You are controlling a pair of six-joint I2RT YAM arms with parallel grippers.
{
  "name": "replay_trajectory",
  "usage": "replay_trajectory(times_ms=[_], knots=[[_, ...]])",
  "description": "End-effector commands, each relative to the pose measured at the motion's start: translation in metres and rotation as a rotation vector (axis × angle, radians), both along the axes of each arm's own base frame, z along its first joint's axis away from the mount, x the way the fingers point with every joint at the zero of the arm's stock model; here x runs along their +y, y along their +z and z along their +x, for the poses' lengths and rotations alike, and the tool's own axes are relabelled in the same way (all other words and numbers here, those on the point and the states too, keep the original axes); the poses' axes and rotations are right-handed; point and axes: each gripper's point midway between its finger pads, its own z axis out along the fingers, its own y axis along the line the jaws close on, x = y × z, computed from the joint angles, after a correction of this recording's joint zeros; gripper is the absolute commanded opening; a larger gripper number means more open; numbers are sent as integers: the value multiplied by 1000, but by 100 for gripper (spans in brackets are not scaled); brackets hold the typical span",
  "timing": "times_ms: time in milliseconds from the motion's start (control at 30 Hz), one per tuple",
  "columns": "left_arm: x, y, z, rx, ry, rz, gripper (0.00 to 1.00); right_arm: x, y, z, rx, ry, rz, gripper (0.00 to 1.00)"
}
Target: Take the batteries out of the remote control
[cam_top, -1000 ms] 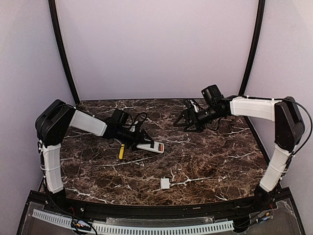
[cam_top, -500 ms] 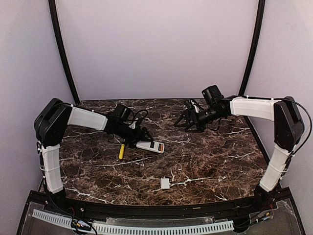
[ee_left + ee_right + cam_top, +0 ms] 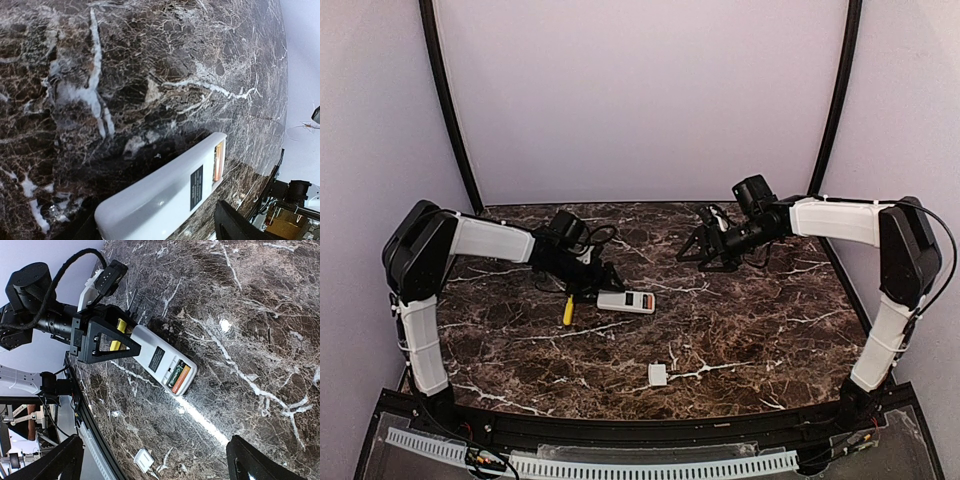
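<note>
Top external: fixed, high and behind the arm bases, facing forward and down. Far view; whole table (image 3: 740, 330) in frame, remote control (image 3: 626, 301) small, left of centre.

Left wrist: very close, low grazing angle, looking along the remote control (image 3: 165, 200) from its plain end toward its compartment end and the table beyond.

Right wrist: middle distance, oblique, frame rolled, facing the remote control (image 3: 165, 362) from its compartment end.

Shared: all three views hold the remote control. Top external and right wrist also share the white cover piece (image 3: 657, 375), nearer the arm bases than the remote control.
</note>
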Motion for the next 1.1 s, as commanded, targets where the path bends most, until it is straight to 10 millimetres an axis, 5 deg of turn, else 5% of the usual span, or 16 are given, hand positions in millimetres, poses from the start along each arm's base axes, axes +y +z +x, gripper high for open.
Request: replay_trajectory(times_ms=[0, 300, 567, 1067], knots=[[16, -1, -20, 56, 22, 54, 76, 1, 2, 5, -13, 3, 1, 99], [34, 2, -18, 6, 41, 147, 75, 0, 2, 4, -15, 4, -1, 99], [53, 27, -8, -86, 25, 276, 74, -4, -1, 1, -19, 1, -14, 99], [105, 51, -18, -162, -20, 536, 71, -7, -5, 1, -25, -1, -28, 99]])
